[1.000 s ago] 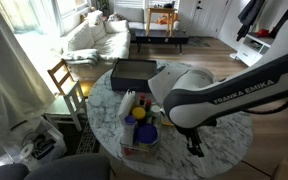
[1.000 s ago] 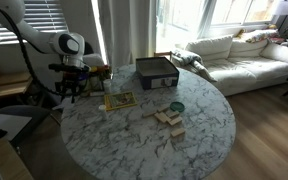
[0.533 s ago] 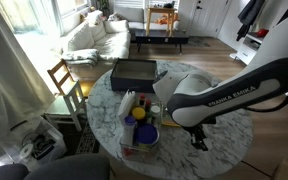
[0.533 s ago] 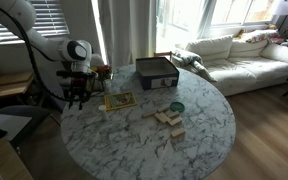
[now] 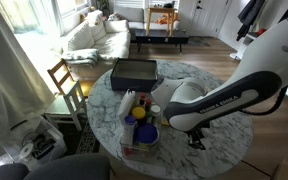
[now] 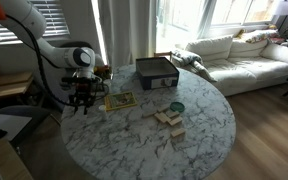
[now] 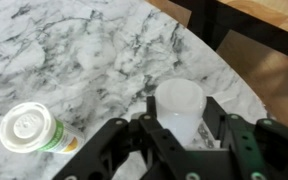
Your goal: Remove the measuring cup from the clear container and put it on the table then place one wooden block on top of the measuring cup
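Observation:
My gripper is shut on the measuring cup, a small pale whitish cup held upright between the fingers, just above the marble table near its edge. In one exterior view the gripper hangs low over the table, beside the clear container, which holds yellow and blue items. Several wooden blocks lie piled near the table's middle. They are hidden behind the arm in an exterior view.
A bottle with a white cap and green label stands on the table close to the gripper. A dark grey box stands at the far side. A small teal round item lies by the blocks. A wooden chair stands beside the table.
The arm has lowered and shifted slightly, bringing the gripper with the cup closer to the table top near the edge. Nothing else has moved.

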Robot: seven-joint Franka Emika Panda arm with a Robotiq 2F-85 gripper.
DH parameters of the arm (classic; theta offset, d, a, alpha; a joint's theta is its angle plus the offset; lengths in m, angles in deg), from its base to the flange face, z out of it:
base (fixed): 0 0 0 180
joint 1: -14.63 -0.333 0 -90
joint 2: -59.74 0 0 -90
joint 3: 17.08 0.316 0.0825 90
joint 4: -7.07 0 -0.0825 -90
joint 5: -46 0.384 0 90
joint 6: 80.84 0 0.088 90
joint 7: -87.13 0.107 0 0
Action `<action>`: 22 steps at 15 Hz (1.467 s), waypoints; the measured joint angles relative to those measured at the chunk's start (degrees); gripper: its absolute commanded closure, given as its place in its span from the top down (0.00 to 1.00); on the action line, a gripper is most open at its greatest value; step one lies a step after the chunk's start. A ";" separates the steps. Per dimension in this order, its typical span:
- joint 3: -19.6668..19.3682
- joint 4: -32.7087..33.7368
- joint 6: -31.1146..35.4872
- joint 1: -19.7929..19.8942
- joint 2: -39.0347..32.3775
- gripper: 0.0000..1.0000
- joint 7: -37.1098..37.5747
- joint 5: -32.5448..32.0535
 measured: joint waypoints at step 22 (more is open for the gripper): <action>-2.28 -0.82 2.61 2.74 8.84 1.00 0.62 -2.45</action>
